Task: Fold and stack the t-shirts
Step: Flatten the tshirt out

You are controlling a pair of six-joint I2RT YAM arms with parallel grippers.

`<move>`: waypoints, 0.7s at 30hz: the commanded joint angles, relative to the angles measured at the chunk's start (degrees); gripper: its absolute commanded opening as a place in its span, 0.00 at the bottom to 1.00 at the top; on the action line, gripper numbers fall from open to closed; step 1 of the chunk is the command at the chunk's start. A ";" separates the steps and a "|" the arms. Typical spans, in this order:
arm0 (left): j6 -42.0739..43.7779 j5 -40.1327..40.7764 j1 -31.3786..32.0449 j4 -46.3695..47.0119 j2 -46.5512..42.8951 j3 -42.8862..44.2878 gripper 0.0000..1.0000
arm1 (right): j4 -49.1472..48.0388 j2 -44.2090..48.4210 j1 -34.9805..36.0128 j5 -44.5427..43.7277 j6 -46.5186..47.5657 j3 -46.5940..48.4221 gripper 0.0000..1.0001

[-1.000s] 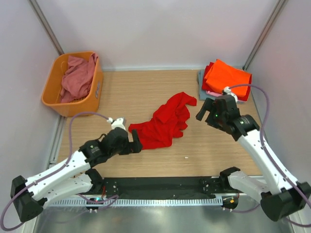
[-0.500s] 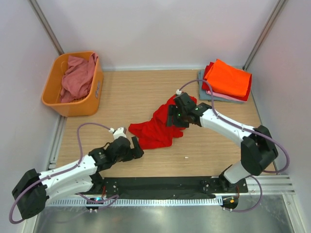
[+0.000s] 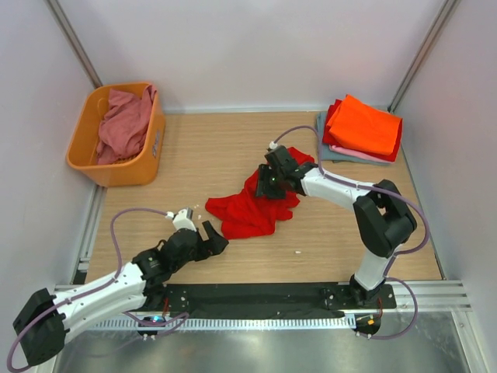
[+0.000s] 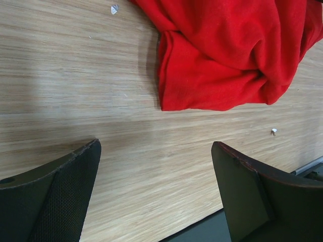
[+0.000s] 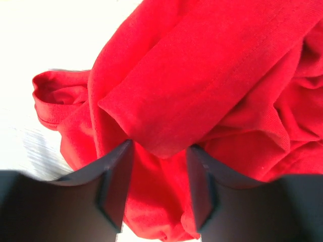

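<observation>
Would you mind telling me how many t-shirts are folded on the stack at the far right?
4 show: orange t-shirt on top, then red layer, pink layer and grey-blue layer at the bottom. More may be hidden between.

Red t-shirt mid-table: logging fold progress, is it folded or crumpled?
Crumpled. The red t-shirt lies bunched in irregular wrinkles, unlike the flat folded stack behind it.

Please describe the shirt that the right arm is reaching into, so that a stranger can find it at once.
On the wooden table, look at the middle, between the orange basket and the folded stack. There lies the bright red t-shirt, under the right end effector. Only this one lies crumpled and loose on the table.
</observation>
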State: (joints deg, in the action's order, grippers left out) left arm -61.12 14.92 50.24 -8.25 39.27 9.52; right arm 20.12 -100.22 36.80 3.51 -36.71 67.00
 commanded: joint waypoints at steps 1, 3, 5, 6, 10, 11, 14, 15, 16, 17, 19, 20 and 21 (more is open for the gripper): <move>-0.22 1.17 0.12 -0.19 1.25 -1.34 0.92 | -3.33 -0.06 0.12 0.36 -0.82 2.34 0.49; -0.22 1.08 0.12 0.25 2.39 -1.08 0.92 | -3.51 0.55 0.21 -0.08 -0.82 2.08 0.43; -0.14 0.82 0.12 0.69 3.44 -0.91 0.92 | -3.51 1.43 0.29 -0.69 -0.82 1.73 0.36; -0.14 0.82 0.12 0.78 3.80 -0.82 0.92 | -3.51 1.70 0.12 -0.78 -0.65 1.73 0.33; -0.14 0.82 0.12 1.04 4.77 -0.47 0.91 | -2.98 2.66 0.12 -0.87 -0.47 1.82 0.18; -0.14 0.82 0.12 1.04 4.85 -0.47 0.91 | -2.81 2.84 0.12 -0.96 -0.29 1.73 0.17; -0.14 0.90 0.12 1.04 4.86 -0.47 0.91 | -2.28 3.37 -0.06 -1.49 0.06 2.17 0.06; -0.22 0.90 0.12 1.04 4.86 -0.47 0.91 | -1.93 3.72 -0.06 -1.40 0.23 2.43 0.03; -0.31 1.08 0.12 0.96 5.03 -0.47 0.90 | -1.40 4.24 -0.32 -1.49 0.32 2.61 0.01; -0.49 1.17 0.21 0.87 5.20 -0.38 0.89 | -0.88 4.77 -0.50 -1.66 0.76 2.78 0.01; -0.75 1.25 0.12 0.17 6.86 0.67 0.88 | 1.22 7.31 -1.11 -2.80 1.37 3.66 0.01; -1.01 1.25 0.12 0.25 7.66 1.02 0.87 | 1.85 8.46 -1.98 -3.15 1.81 4.10 0.01; -1.02 1.34 0.12 0.17 8.80 2.07 0.87 | 2.46 9.69 -2.51 -3.24 2.08 4.19 0.01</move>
State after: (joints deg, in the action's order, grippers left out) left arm -61.34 15.25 50.24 -4.01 44.84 10.41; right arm 20.91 -97.49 35.86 2.44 -36.56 67.40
